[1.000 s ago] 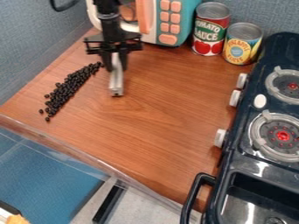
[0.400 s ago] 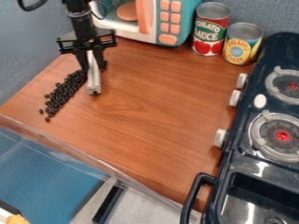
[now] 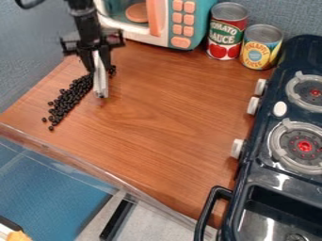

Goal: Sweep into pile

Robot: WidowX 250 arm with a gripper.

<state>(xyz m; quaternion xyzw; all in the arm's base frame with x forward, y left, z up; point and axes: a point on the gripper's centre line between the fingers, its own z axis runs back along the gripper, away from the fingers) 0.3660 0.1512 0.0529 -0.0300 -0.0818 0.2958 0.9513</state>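
Note:
Black beans (image 3: 70,98) lie in a long slanted band on the left part of the wooden counter (image 3: 164,122), with a few loose ones at its lower left end. At the band's upper end hangs my gripper (image 3: 100,70), shut on a light grey, narrow sweeping tool (image 3: 100,82). The tool points down, its lower end near the counter just right of the beans. A few beans show to the right of the gripper, and some of the band's upper end is hidden behind it.
A toy microwave (image 3: 182,23) stands at the back, with a red can (image 3: 227,31) and a yellow can (image 3: 261,47) to its right. A dark toy stove (image 3: 283,141) with a sink and a black handle lines the right side. A clear rail (image 3: 94,168) edges the front.
The gripper and its tool have moved left, up to the beans' upper end. Since the middle frame the tool has shifted only slightly. Some beans at the top now lie right of the gripper.

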